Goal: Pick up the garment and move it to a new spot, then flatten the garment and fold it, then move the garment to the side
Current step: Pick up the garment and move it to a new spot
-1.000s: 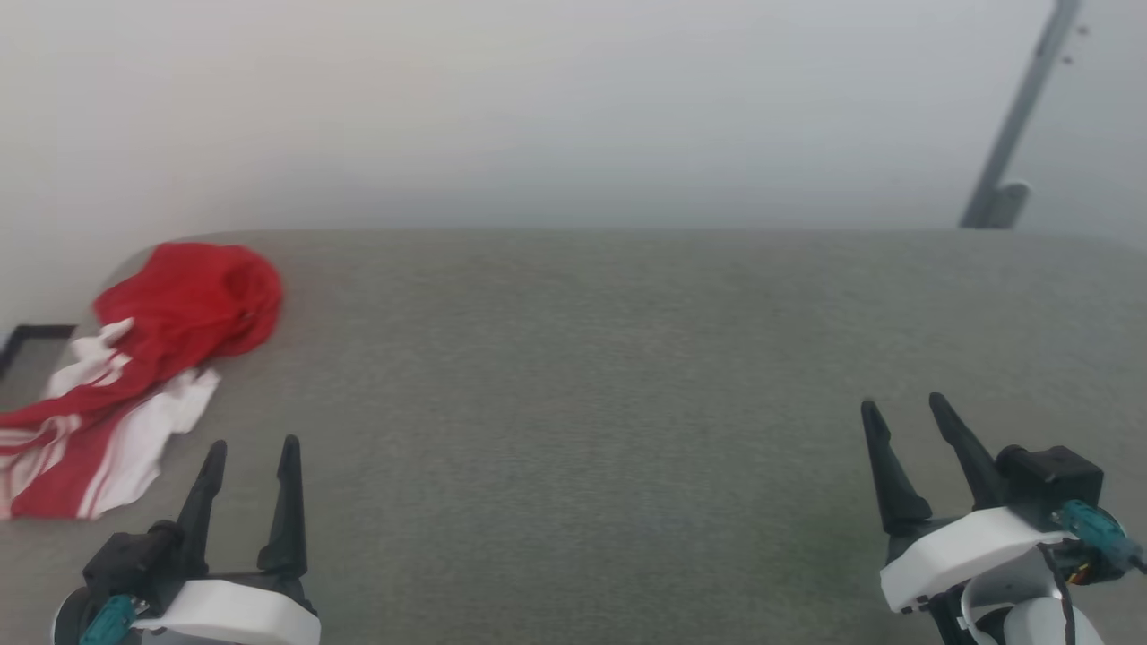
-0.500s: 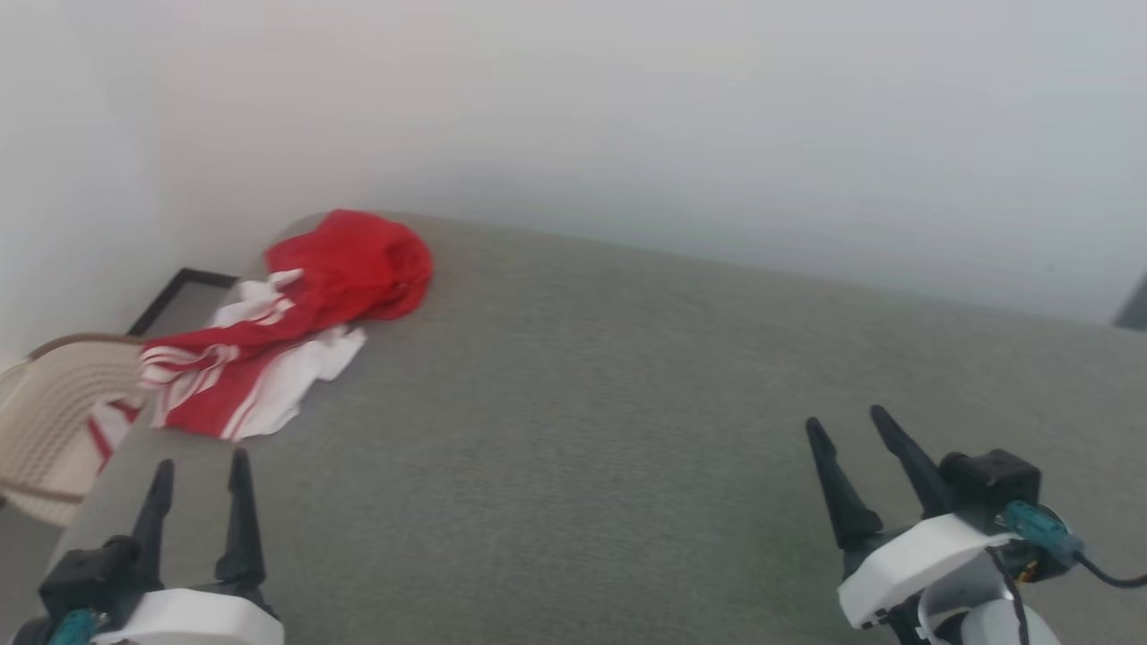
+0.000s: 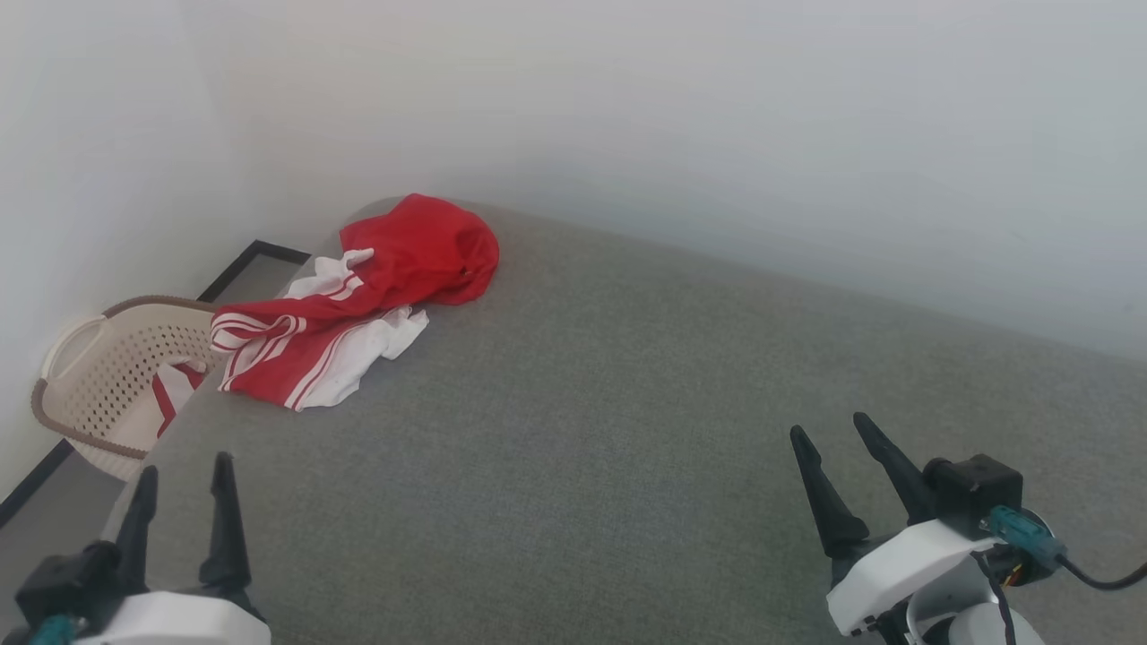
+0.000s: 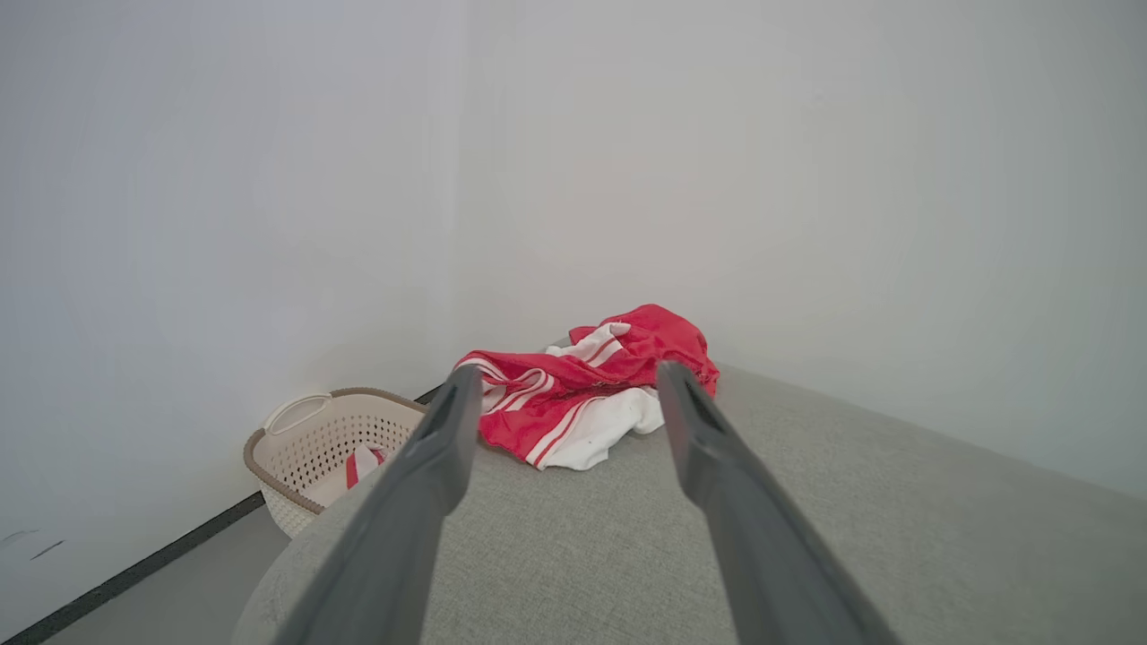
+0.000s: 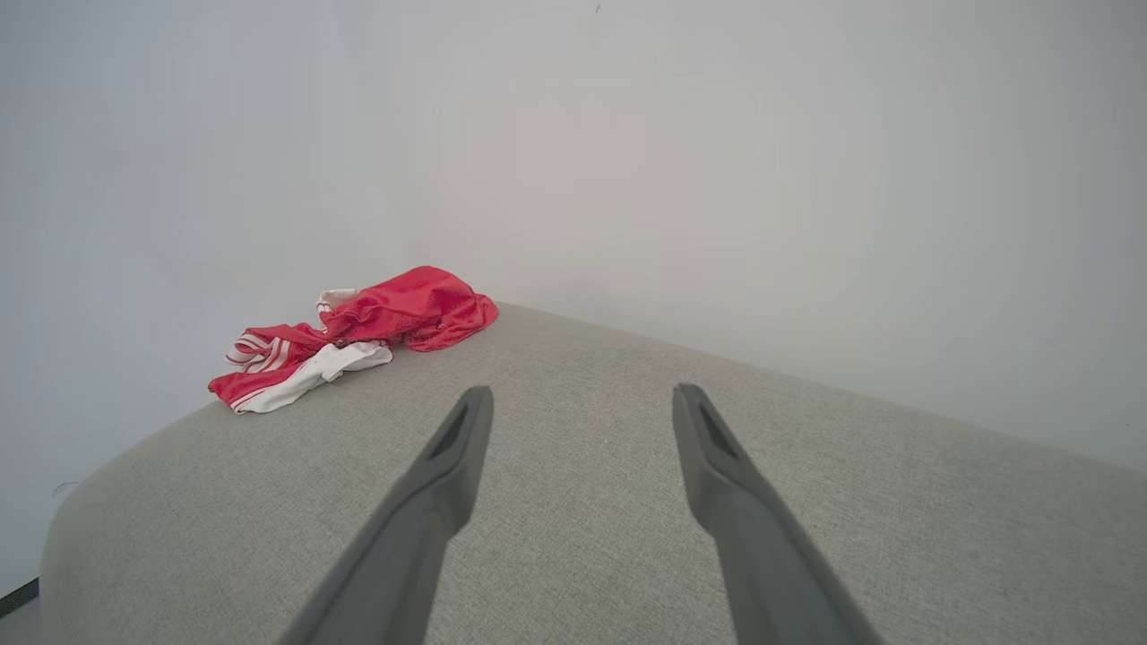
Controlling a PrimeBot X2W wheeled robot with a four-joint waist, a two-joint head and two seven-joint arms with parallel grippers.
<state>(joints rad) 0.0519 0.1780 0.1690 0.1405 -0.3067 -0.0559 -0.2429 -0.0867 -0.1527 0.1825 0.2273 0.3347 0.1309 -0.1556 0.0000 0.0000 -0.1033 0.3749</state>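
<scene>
Shirt [image 3: 358, 313] is lying in a crumpled heap at the far left corner of the worktop [image 3: 627, 430], which is a grey fabric-covered thing with rounded corners. The plain red bunch sits toward the far edge. The white sleeve and the red-and-white striped bit trail toward the left edge and reach right up to it. Can't make out any chest lettering, it's too scrunched up.

Left gripper [image 3: 185, 464] hangs over the near left corner, jaws spread wide with nothing between them. Its fingers point roughly at the shirt, but it's well apart from it, no contact at all. From the left wrist view the shirt lines up in the gap between the two fingers, further along the worktop.

Right gripper [image 3: 828, 424] is over near the near edge on the right side, also splayed wide and gripping nothing, just bare grey fabric under it. From its wrist view the shirt is way off to the upper left.

Down on the floor just beside the worktop's left edge there's a cream perforated basket [image 3: 90, 358] with a brown rim, tucked against the wall [image 3: 627, 107]. There's a red-and-white cloth [image 3: 170, 394] inside it.
</scene>
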